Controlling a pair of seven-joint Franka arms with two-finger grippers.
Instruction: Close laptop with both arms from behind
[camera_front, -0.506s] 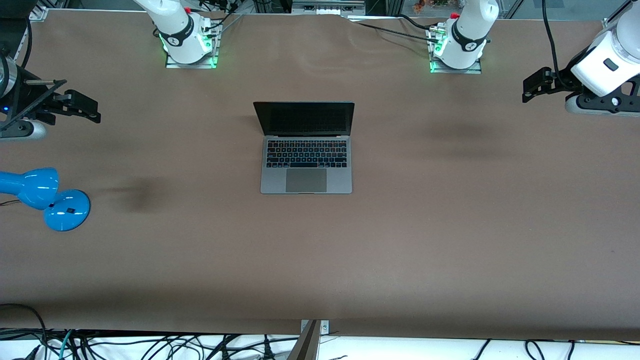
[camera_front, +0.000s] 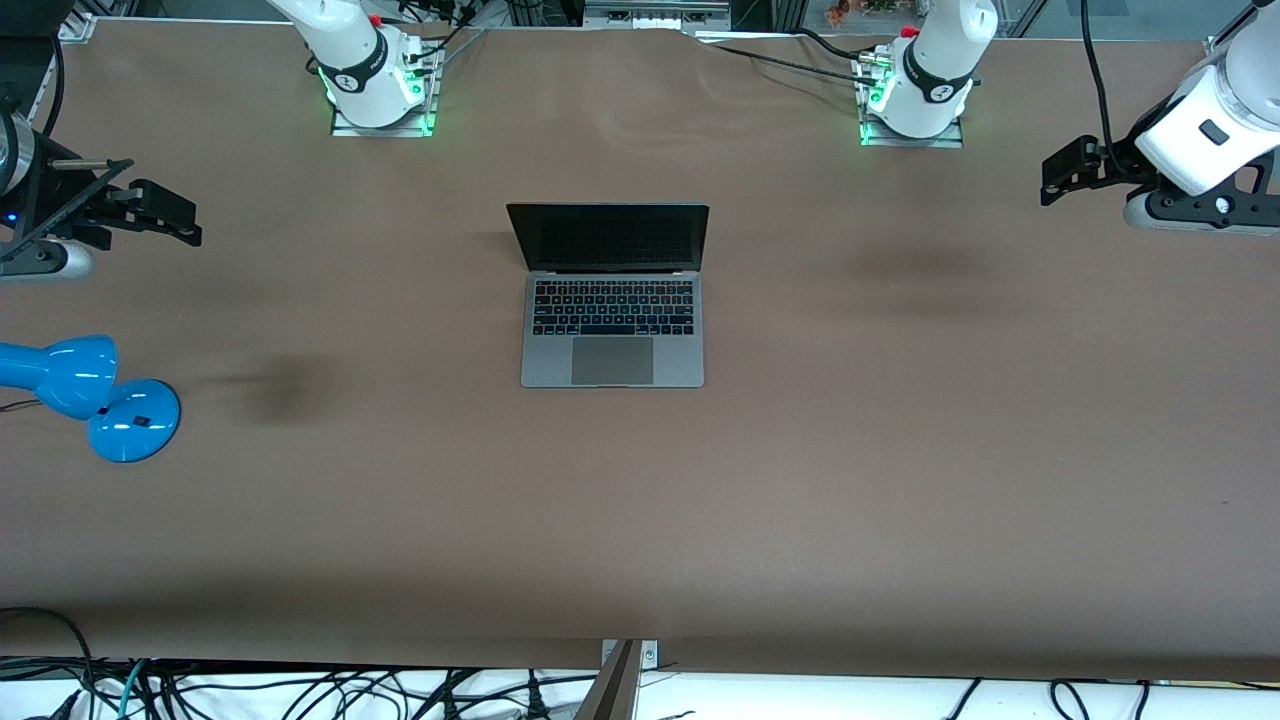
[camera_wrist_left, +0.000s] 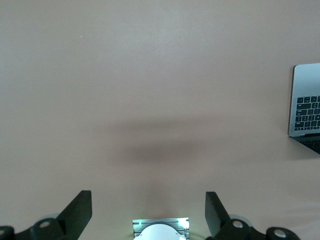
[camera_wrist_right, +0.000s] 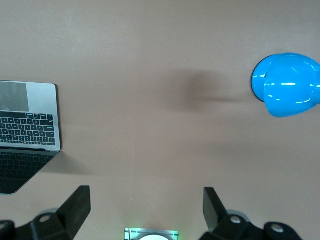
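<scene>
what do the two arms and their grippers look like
The left arm is white and the right arm is silver-grey, both with black parts and black cables. The left gripper and the right gripper are matte black with two flat fingers; grey caps sit by the wrists.

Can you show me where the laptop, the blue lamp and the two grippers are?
laptop (camera_front: 612, 360): front view, on its trackpad.
lamp (camera_front: 133, 420): front view, on its round base.
left gripper (camera_front: 1062, 172): front view, at its black tips.
right gripper (camera_front: 172, 215): front view, at its black tips.
</scene>
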